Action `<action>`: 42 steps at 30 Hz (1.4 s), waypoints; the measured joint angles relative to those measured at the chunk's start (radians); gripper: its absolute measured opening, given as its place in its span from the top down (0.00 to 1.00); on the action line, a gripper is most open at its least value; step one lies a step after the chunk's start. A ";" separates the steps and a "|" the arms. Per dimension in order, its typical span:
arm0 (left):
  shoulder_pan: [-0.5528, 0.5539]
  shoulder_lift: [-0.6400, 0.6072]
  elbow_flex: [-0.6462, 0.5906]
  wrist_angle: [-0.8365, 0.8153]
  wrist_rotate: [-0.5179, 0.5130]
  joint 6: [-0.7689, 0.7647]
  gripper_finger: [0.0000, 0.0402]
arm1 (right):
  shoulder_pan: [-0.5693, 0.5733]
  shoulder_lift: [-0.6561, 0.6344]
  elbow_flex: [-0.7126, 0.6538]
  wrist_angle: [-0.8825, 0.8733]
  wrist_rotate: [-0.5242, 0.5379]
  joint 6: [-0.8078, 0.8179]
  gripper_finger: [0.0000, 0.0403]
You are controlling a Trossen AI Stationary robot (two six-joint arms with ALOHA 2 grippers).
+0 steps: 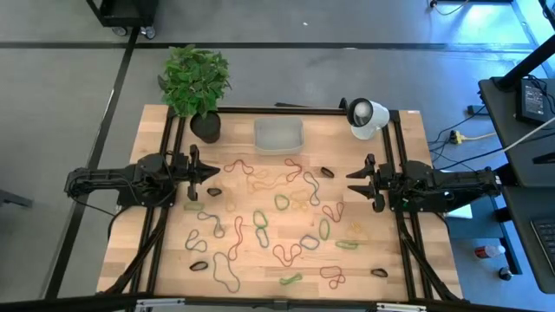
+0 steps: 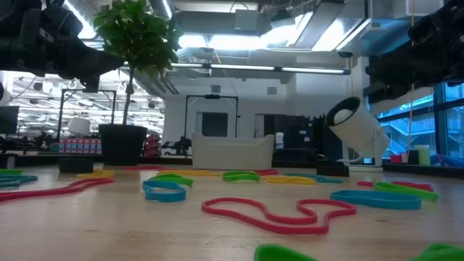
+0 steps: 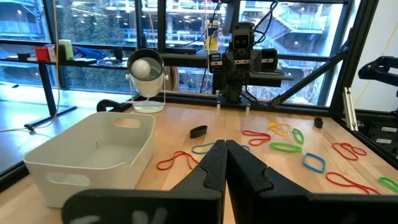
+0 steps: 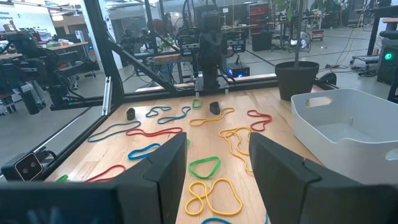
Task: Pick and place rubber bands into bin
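Observation:
Many rubber bands (image 1: 260, 221) in red, green, yellow and black lie loose on the wooden table between the two arms; the low view shows a red one (image 2: 275, 212) close by. The bin (image 1: 278, 134), a pale shallow tray, stands on the table at the far middle; it also shows in both wrist views (image 3: 93, 155) (image 4: 348, 127). My left gripper (image 1: 205, 172) (image 3: 225, 146) hovers at the table's left side, shut on nothing. My right gripper (image 1: 355, 179) (image 4: 217, 143) hovers at the right side, open, nothing between its fingers.
A potted plant (image 1: 198, 87) stands at the far left, beside the bin. A white round lamp (image 1: 366, 117) stands at the far right. Black frame rails (image 1: 165, 225) run along the table's left and right sides. Small black bands (image 1: 378, 272) lie near the table's edges.

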 joint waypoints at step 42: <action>0.000 0.000 0.000 0.000 0.000 0.000 0.99 | -0.037 0.411 0.171 0.210 0.478 -0.153 0.56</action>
